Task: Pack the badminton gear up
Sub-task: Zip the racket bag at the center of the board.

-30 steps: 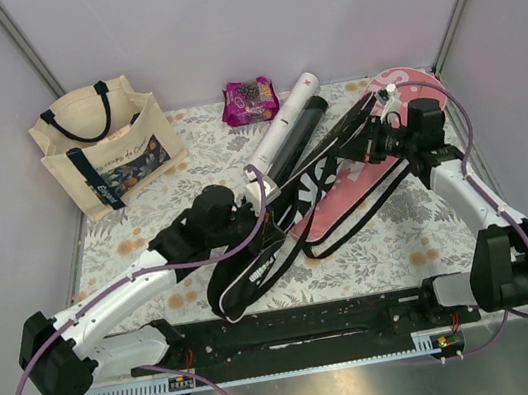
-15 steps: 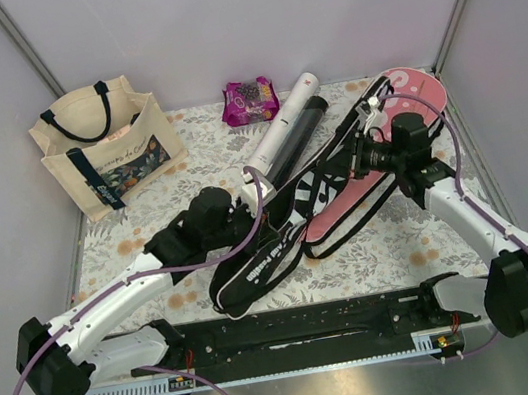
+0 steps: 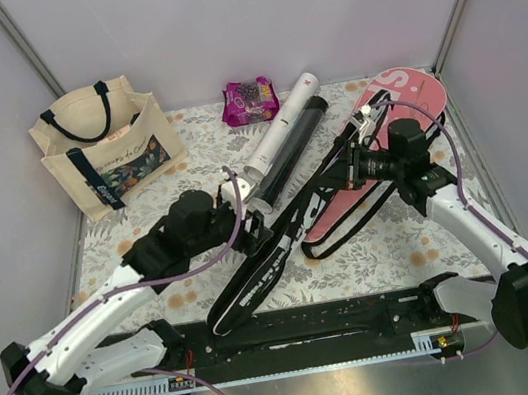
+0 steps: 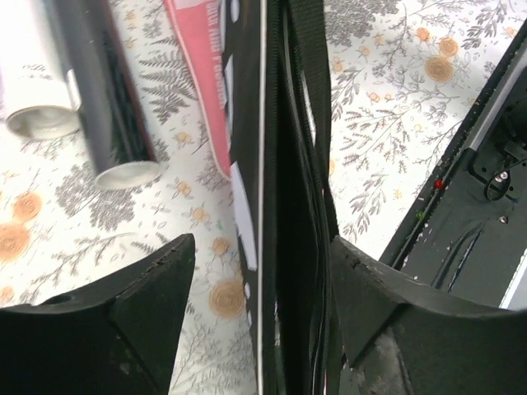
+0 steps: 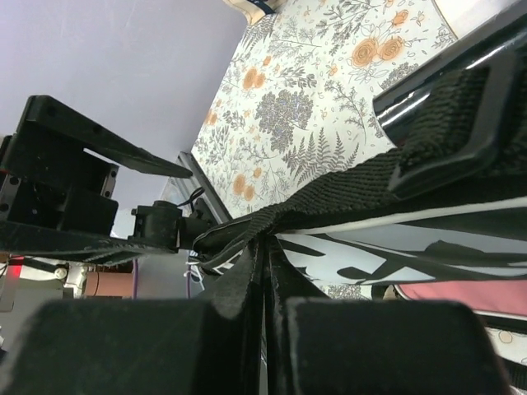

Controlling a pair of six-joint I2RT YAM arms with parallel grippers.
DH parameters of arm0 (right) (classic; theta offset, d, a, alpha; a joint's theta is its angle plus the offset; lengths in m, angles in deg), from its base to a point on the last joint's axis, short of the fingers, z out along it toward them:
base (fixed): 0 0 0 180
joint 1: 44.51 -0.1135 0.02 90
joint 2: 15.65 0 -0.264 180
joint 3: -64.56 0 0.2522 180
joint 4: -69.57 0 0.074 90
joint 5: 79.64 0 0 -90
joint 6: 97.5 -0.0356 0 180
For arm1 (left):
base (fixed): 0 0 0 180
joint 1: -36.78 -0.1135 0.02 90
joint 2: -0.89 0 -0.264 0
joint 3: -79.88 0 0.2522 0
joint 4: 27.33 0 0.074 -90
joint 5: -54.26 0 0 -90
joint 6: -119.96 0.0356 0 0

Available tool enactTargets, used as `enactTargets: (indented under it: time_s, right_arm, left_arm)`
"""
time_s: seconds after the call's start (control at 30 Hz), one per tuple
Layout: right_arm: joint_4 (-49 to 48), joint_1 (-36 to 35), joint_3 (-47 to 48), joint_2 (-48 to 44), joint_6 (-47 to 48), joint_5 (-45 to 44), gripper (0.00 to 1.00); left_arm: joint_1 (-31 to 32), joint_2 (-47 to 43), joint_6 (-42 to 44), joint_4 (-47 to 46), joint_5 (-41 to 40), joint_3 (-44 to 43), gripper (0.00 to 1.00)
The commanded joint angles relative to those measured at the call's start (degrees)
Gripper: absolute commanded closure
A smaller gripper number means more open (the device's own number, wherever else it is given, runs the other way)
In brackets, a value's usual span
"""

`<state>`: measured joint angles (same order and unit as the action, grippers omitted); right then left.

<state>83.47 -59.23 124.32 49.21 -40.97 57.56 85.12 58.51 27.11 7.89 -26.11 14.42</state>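
The badminton gear (image 3: 286,239) sits across the middle and right of the flowered table (image 3: 147,227), and I read it from the left. Far left, well apart from the gear, the cream tote (image 3: 104,148) stands upright by the wall. My left gripper (image 4: 259,271) is released: its fingers (image 4: 123,321) stand wide to either side of the black racket cover (image 3: 244,292), with bare table showing between the left finger and the cover's edge. That cover runs on a diagonal from near the base rail up toward the right. Just behind it the white tube (image 3: 283,128) and the black tube (image 3: 294,144) lie side by side, touching, with their near ends showing in the left wrist view. The purple-pink snack packet (image 3: 249,100) rests near the back wall beside the white tube's far end. Further right, my right gripper (image 3: 352,166) is clenched on the strap (image 5: 346,197) at the black cover's upper end. The pink cover (image 3: 404,93) lies flat along the right side, partly under the black one.
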Motion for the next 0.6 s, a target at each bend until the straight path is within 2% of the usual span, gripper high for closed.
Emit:
enactTargets:
  time_s: [0.0, 0.17, 0.33, 0.57]
  right_arm:
    - [-0.5, 2.1, 4.0, -3.3, 1.0, 3.3, 1.00]
    - [1.4, 5.7, 4.8, -3.7, 0.8, 4.8, 1.00]
    - [1.4, 7.1, 5.3, -3.6, 0.9, 5.8, 1.00]
    - [1.4, 7.8, 5.0, -3.9, 0.9, 5.7, 1.00]
  left_arm:
    - [-0.3, -7.2, 1.4, 8.4, -6.6, -2.3, 0.30]
    - [-0.3, -14.7, 4.4, 10.8, -2.2, 4.2, 0.28]
    - [-0.2, -11.3, 4.7, 9.3, 5.1, 7.6, 0.25]
    - [-0.2, -7.6, 5.1, 8.4, 5.6, 8.3, 0.25]
